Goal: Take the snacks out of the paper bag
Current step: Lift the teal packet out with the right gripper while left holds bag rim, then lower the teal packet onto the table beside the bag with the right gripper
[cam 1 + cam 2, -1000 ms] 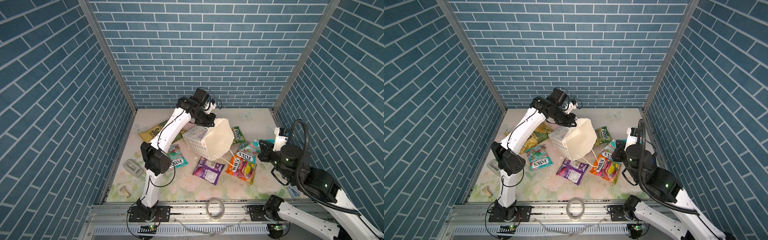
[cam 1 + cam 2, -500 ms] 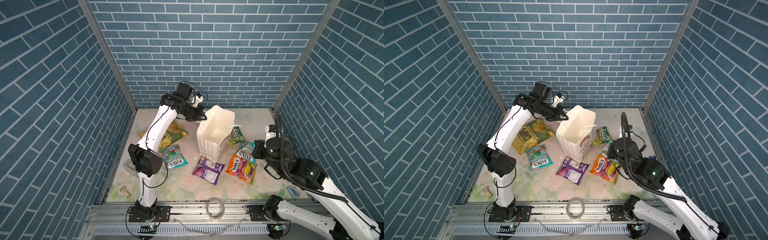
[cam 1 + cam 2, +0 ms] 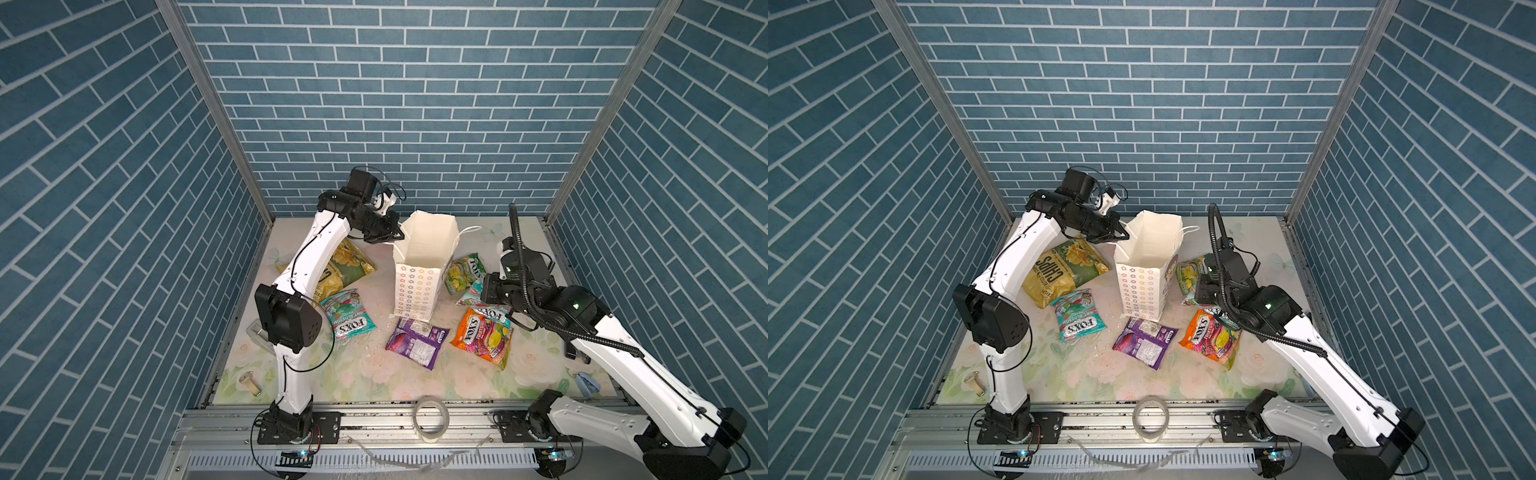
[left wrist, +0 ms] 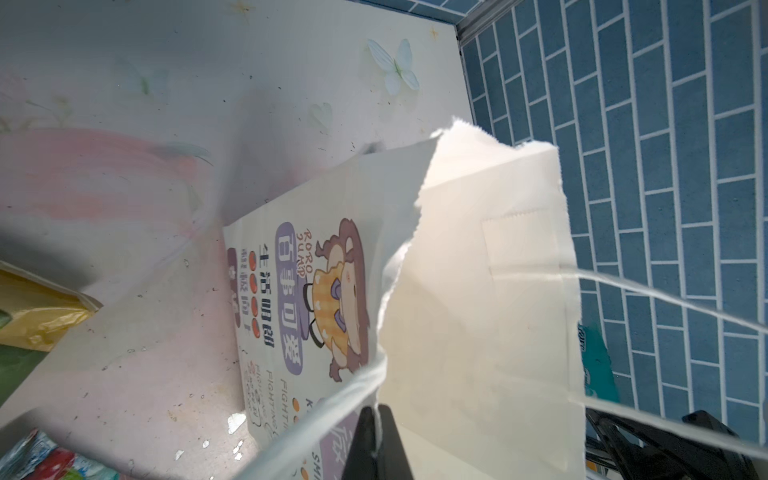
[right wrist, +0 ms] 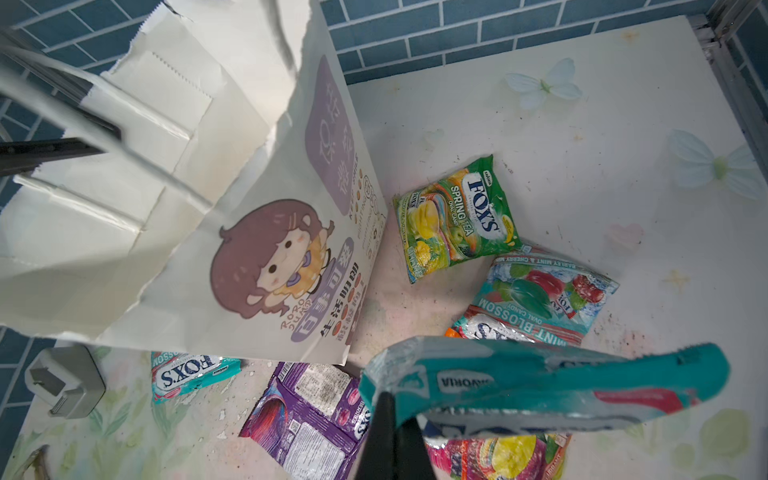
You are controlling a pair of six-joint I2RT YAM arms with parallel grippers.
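Note:
The white paper bag [image 3: 419, 286] [image 3: 1141, 291] stands upright mid-table with its mouth open. My left gripper [image 3: 397, 237] [image 3: 1123, 237] [image 4: 378, 440] is shut on the bag's rim by a string handle. My right gripper [image 5: 390, 419] is shut on the corner of a teal FOX'S packet [image 5: 540, 382] and holds it above the table, right of the bag. Lying loose around the bag are other snacks: a chips bag [image 3: 347, 270], a teal packet [image 3: 347, 320], a purple one [image 3: 417, 340], an orange one [image 3: 482, 343] and a yellow-green one [image 3: 463, 272]. The bag's inside is partly visible.
A clear tape roll [image 3: 432, 417] sits on the front rail. A grey object [image 3: 257, 338] [image 5: 64, 382] and a small cylinder [image 3: 249, 382] lie at the front left. A small blue item [image 3: 588, 382] lies at the front right. Brick walls close three sides.
The bag hung tipped on its side from my left gripper; now it stands upright, the grip on its rim unchanged. My right arm has shifted a little toward the bag.

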